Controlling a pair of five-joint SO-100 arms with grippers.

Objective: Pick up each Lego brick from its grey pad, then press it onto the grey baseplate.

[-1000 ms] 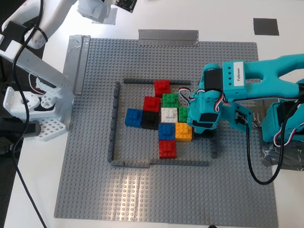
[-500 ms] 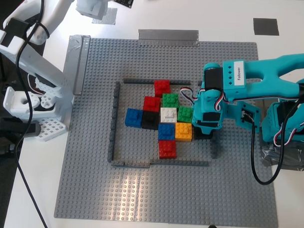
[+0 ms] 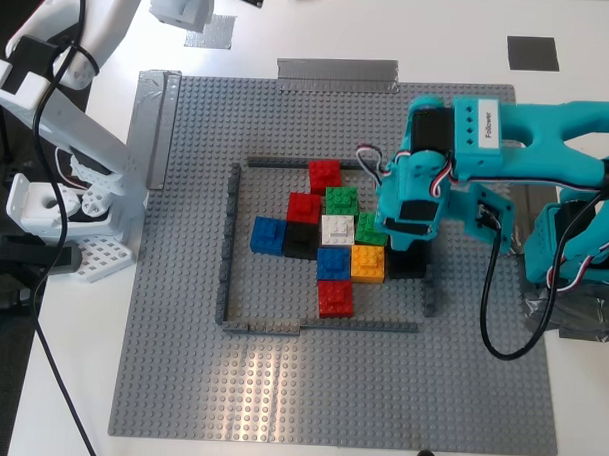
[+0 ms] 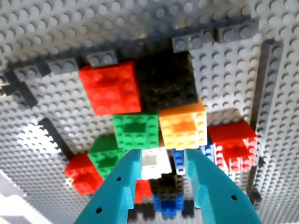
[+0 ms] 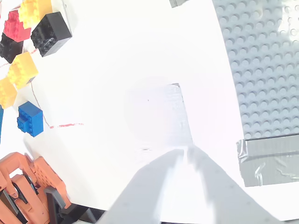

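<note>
My first gripper [image 3: 396, 231], teal, hangs open and empty over the brick cluster inside the dark-grey frame on the grey baseplate [image 3: 279, 387]. In the first wrist view its fingertips [image 4: 133, 161] are apart above a white brick. Beyond them a red brick [image 4: 112, 88] and a black brick [image 4: 168, 81] sit pressed side by side against the frame. The black brick [image 3: 409, 262] shows right of the orange one; that red brick is hidden under the arm. The darker grey pad [image 3: 533, 53] is bare. My second gripper [image 5: 184, 186], white, is shut over the lighter pad [image 3: 213, 31].
Other red, green, blue, white, orange and black bricks fill the cluster [image 3: 324, 239]. Silver tape strips [image 3: 337, 72] lie at the plate's far edge. The white arm's base [image 3: 65, 200] stands at the exterior view's left. Loose bricks [image 5: 28, 28] lie on the white table.
My first gripper has risen and shifted toward the exterior view's top, uncovering the black brick beside the orange one. The white arm has drawn slightly further out of the picture's top.
</note>
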